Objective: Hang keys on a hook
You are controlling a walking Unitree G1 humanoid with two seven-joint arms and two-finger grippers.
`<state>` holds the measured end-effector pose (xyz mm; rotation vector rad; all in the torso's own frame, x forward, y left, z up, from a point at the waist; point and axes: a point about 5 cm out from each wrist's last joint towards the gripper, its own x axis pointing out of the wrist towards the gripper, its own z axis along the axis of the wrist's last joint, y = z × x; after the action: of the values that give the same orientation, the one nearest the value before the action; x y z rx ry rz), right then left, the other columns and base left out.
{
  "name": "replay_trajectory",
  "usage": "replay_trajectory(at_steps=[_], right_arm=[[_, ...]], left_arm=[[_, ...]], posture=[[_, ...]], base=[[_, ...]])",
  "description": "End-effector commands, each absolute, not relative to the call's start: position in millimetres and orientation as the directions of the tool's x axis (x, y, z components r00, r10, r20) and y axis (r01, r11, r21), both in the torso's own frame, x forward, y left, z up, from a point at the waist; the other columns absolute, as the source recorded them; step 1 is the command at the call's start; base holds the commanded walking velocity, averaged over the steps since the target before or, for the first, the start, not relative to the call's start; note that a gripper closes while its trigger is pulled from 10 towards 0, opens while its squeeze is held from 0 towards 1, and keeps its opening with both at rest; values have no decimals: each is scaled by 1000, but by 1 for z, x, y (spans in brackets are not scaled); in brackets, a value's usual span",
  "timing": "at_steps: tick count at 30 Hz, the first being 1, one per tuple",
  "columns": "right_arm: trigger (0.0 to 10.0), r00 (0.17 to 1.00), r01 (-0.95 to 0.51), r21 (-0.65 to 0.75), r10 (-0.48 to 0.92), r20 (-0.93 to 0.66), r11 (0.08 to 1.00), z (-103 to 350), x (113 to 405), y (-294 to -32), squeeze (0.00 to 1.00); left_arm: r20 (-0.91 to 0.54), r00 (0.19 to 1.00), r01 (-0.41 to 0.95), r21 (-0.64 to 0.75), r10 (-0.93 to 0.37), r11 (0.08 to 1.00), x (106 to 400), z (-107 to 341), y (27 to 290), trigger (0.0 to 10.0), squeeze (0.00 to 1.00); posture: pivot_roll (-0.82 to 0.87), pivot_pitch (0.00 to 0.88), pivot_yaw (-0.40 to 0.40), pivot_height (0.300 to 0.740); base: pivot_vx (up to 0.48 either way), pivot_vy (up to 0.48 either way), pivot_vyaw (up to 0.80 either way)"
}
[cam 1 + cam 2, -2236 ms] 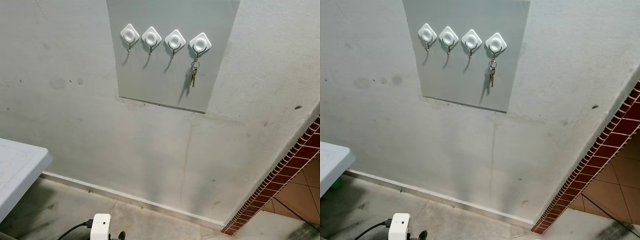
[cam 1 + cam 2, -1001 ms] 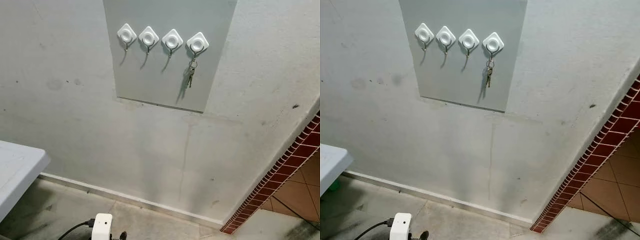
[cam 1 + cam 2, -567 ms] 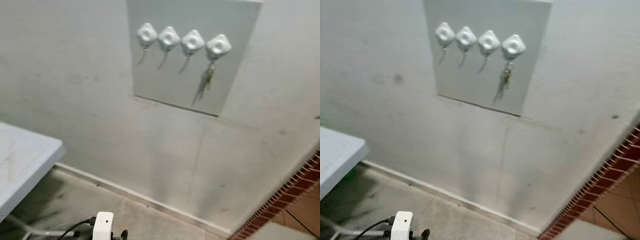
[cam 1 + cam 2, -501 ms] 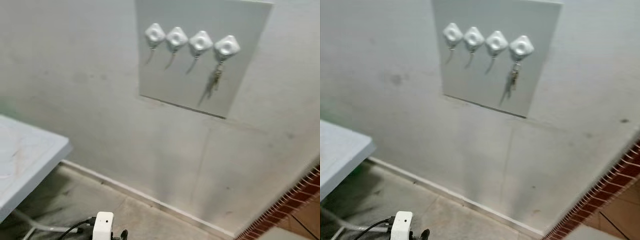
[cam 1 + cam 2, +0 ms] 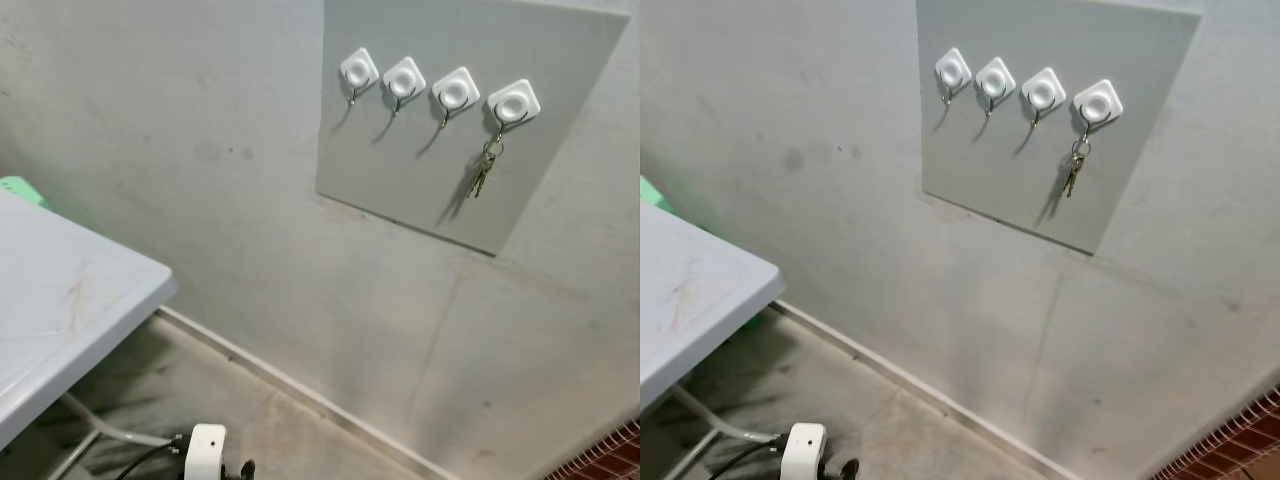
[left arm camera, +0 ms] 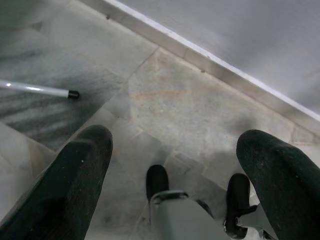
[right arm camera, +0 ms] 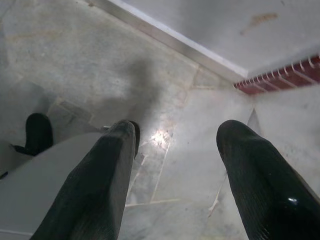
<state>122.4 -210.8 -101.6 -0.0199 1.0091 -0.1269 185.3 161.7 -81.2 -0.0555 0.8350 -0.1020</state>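
A small bunch of keys [image 5: 480, 176] hangs by its ring from the rightmost of several white diamond-shaped hooks [image 5: 513, 101] on a grey panel [image 5: 400, 175] fixed to the wall. The other hooks [image 5: 404, 76] are bare. My left gripper [image 6: 177, 165] hangs open over the stone floor, nothing between its black fingers [image 6: 75, 175]. My right gripper [image 7: 172, 165] is also open and empty, pointing down at the floor near the wall's skirting.
A white folding table [image 5: 60, 310] stands at the left, its metal leg [image 5: 100, 425] reaching the floor. The white housing of my left gripper, with its black cable [image 5: 203, 450], sits at the bottom edge. Red brick edging [image 5: 610, 450] runs at the lower right.
The camera has swung left: the panel with hooks and keys has shifted right in the picture, and more of the white table shows. The keys stay on the rightmost hook.
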Motion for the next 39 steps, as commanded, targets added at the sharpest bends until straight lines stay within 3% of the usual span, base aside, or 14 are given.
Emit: replay_trajectory(at_steps=[1, 39], right_arm=[[10000, 529, 102, -68, -112, -841, 992, -102, 124, -207, 0], [10000, 533, 100, -76, -118, -838, 992, -101, 125, -208, 0]], left_arm=[[-746, 660, 54, -77, -94, 996, 183, -82, 167, 10000, 0], [-748, 659, 24, -90, -84, 996, 184, -82, 165, 10000, 0]], posture=[[-37, 0, -16, 740], [-46, 0, -22, 740]], base=[[0, 0, 800], [0, 0, 800]])
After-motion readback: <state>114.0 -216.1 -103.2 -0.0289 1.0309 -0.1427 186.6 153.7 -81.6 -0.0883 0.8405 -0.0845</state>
